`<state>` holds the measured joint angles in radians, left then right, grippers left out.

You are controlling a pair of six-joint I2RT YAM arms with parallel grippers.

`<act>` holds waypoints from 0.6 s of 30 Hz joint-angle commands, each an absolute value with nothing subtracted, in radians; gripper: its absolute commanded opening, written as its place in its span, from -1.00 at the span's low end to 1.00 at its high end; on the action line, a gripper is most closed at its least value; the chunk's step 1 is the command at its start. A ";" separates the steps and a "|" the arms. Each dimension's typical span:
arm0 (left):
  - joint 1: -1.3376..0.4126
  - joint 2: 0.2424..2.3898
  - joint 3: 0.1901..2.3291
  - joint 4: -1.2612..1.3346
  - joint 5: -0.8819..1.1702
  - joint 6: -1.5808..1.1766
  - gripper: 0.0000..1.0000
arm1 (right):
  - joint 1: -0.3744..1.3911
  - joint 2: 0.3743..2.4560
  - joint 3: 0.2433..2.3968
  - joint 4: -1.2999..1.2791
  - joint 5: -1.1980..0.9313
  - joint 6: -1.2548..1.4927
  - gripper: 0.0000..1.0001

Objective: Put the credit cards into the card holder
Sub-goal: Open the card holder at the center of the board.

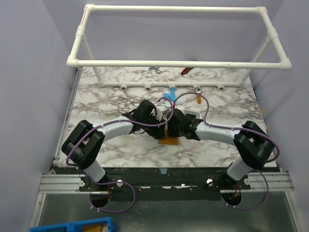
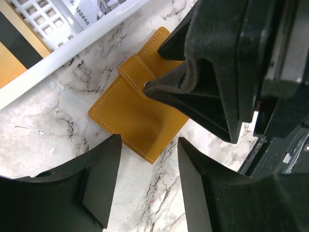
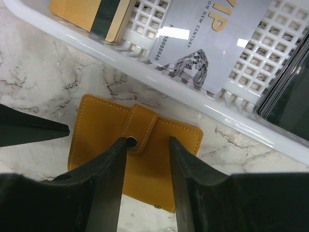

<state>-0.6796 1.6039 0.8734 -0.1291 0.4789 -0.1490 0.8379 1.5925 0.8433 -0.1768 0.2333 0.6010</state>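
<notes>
The card holder (image 3: 99,128) is a flat orange-brown wallet lying shut on the marble, its strap snapped; it also shows in the left wrist view (image 2: 130,113) and the top view (image 1: 169,141). My right gripper (image 3: 147,145) is open, low over the wallet, its fingers astride the strap and one fingertip (image 2: 147,87) at the snap button. My left gripper (image 2: 149,159) is open and empty just off the wallet's near corner. The credit cards lie in a white mesh basket (image 3: 193,102): a silvery-white one (image 3: 207,38), a yellowish-gold one (image 3: 77,12) and a black stack (image 3: 285,101).
The basket's white rim (image 2: 63,53) runs right beside the wallet. Both arms crowd together at the table's middle (image 1: 166,121). A white pipe frame (image 1: 178,63) stands over the far half. Small tools lie at the back edge (image 1: 186,70).
</notes>
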 commanded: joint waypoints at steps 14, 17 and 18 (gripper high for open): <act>-0.653 1.656 0.892 -0.143 0.427 -0.206 -0.08 | 0.930 1.547 0.837 -0.372 0.448 0.703 -0.15; -0.652 1.684 0.911 -0.137 0.447 -0.222 -0.15 | 0.930 1.502 0.843 -0.364 0.457 0.711 -0.08; -0.652 1.688 0.914 -0.133 0.457 -0.228 -0.18 | 0.930 1.487 0.847 -0.358 0.461 0.706 -0.05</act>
